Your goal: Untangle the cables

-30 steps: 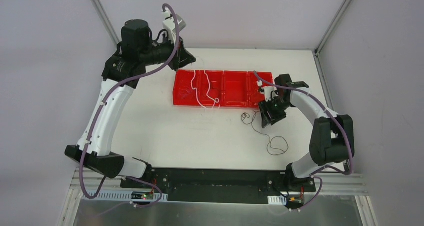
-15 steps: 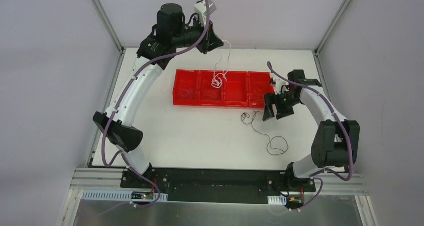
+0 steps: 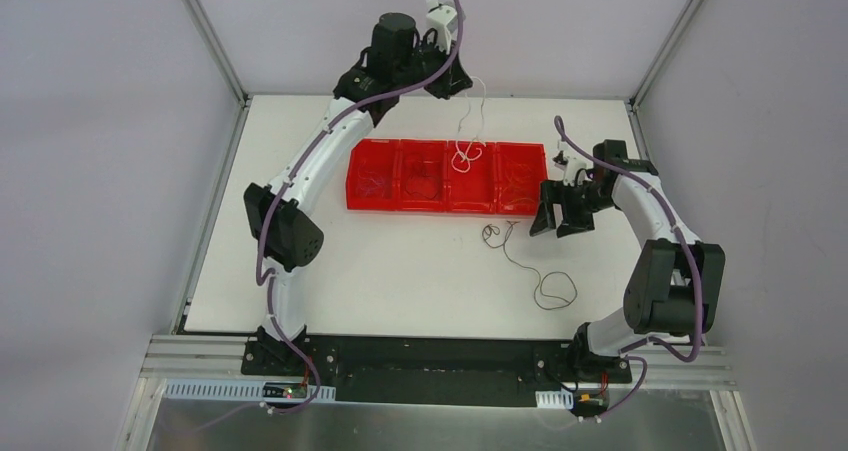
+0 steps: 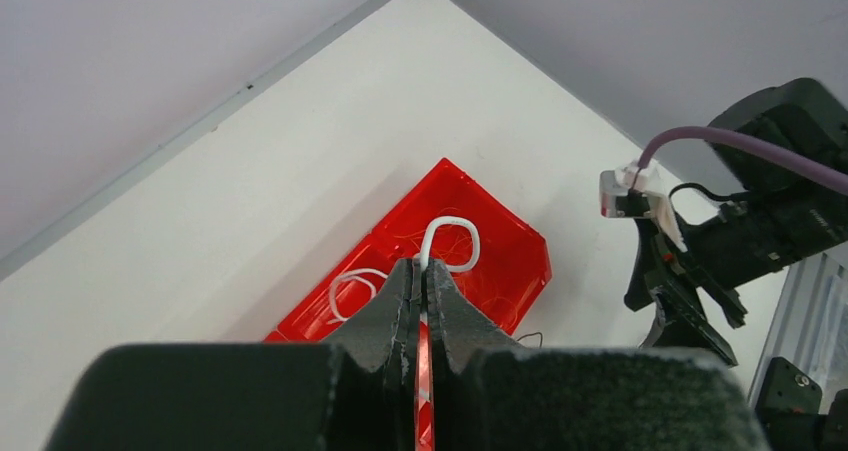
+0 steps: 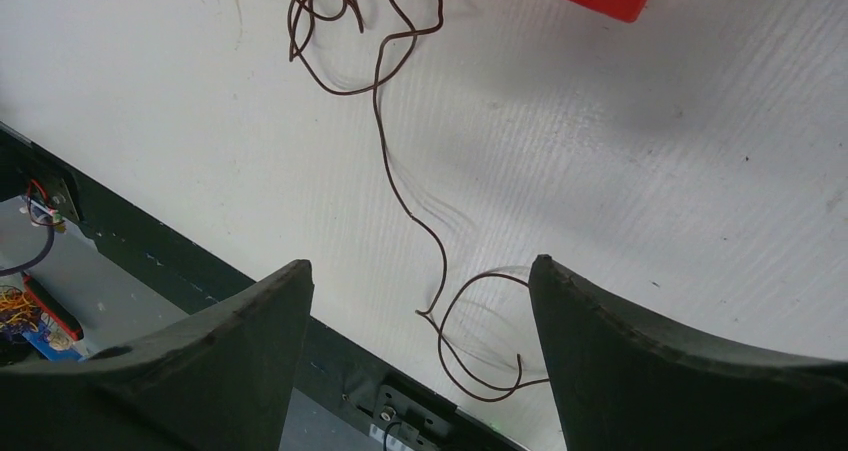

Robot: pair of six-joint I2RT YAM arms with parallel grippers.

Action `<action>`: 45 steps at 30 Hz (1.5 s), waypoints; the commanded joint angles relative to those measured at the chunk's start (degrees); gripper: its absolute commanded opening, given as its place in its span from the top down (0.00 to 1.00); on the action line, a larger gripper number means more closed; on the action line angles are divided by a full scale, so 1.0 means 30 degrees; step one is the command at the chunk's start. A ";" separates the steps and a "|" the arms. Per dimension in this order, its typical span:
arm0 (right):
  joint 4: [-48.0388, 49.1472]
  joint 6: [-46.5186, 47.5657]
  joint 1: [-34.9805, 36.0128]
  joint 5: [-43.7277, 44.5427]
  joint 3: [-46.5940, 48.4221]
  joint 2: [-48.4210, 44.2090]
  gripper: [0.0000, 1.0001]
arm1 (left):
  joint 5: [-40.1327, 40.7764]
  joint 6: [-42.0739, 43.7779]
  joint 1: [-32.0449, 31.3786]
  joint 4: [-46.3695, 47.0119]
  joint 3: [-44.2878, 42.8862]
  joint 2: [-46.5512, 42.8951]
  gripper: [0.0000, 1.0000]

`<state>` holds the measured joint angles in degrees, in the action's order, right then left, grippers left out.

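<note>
Cables are in three places: a white cable point(image 4: 450, 233) pinched in the left gripper point(image 4: 422, 271), a dark cable point(image 5: 380, 101) lying loose on the table point(image 3: 400, 271), and fine wires in the red tray point(image 3: 400, 209).

1. Left jaws: fully closed on the white cable, raised high above the tray's far side. The cable hangs down, with its lower loops at about the third compartment from the left.
2. Right gripper point(image 3: 560, 216): jaws wide apart, holding nothing. It hovers just off the tray's right end, above the dark cable.

Hazards:
- The pinch on the white cable is thin, so a fast swing could pull it free.
- The hanging loops could catch a divider or the wires in the tray and drag them along.
- A descent by the right jaws could strike the tray's end.

Clearance: the left gripper is close to the back wall and the table's far edge. Open room lies on the near middle of the table.
</note>
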<state>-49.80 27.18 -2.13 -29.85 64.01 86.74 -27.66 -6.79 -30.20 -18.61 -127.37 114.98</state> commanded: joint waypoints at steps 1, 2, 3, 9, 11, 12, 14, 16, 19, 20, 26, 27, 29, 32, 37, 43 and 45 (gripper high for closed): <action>-0.0286 -0.0031 -0.0465 -0.0902 0.0162 -0.0940 0.17 | 0.1359 0.0051 -0.0445 0.1639 -0.0394 0.0543 1.00; -0.0309 0.0012 -0.0535 -0.0940 0.0174 -0.0939 0.18 | 0.1653 0.0206 -0.0477 0.1799 -0.0081 0.0663 1.00; -0.0385 0.0111 -0.0636 -0.1011 0.0194 -0.0939 0.17 | 0.1891 0.0236 -0.0481 0.2024 0.0270 0.0733 1.00; -0.0749 0.0587 -0.0893 -0.1182 0.0088 -0.0662 0.17 | 0.2783 0.0159 -0.0626 0.2658 0.2463 0.1430 1.00; -0.0826 0.0709 -0.0979 -0.1254 0.0031 -0.0626 0.18 | 0.2840 -0.0295 -0.0671 0.2682 0.3114 0.1692 1.00; -0.0871 0.0764 -0.1010 -0.1288 0.0000 -0.0599 0.18 | 0.2834 -0.0489 -0.0707 0.2728 0.3529 0.1807 1.00; -0.0956 0.0876 -0.1057 -0.1319 -0.0022 -0.0572 0.18 | 0.2744 -0.0600 -0.0950 0.2824 0.4361 0.1943 1.00; -0.1068 0.1064 -0.1076 -0.1280 -0.0072 -0.0489 0.18 | 0.2891 -0.0355 -0.1233 0.2855 0.5083 0.2118 1.00; -0.1676 0.1610 -0.1077 -0.0994 -0.0012 -0.0331 0.19 | 0.2373 -0.0203 -0.1338 0.2771 0.5413 0.2286 0.92; -0.1970 0.1927 -0.1077 -0.0809 0.0032 -0.0270 0.20 | 0.2311 -0.0199 -0.1332 0.2713 0.5410 0.2244 0.83; -0.2982 0.3006 -0.1049 0.0781 -0.0398 -0.0760 0.22 | 0.1976 0.0533 -0.1223 0.1597 0.5094 0.0862 0.35; -0.3224 0.3226 -0.1048 0.1087 -0.0401 -0.0873 0.22 | 0.1968 0.0559 -0.1120 0.1299 0.5102 0.0494 0.31; -0.3994 0.3884 -0.1033 0.1715 -0.0396 -0.1127 0.22 | 0.1789 0.0405 -0.0753 0.0624 0.5197 -0.0470 0.25; -0.5245 0.5394 -0.1047 0.2359 -0.0498 -0.1808 0.22 | 0.0909 -0.0366 0.0383 0.0139 0.6436 -0.2117 0.16; -0.5978 0.6596 -0.0082 0.3143 -0.1457 -0.2546 0.21 | 0.0380 -0.1087 0.1949 -0.0003 0.9373 -0.5412 0.11; -0.2908 0.4110 0.2830 0.3997 -0.2585 -0.1758 0.23 | 0.0758 -0.1430 0.3277 -0.0431 1.2001 -0.8518 0.09; -0.2024 0.3389 0.3745 0.4076 -0.2586 -0.0990 0.26 | 0.0851 -0.1363 0.3523 -0.0664 1.2748 -0.9443 0.06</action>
<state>-61.25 41.69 4.89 -19.73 56.66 80.97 -24.40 -9.82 -20.14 -18.57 -93.41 91.44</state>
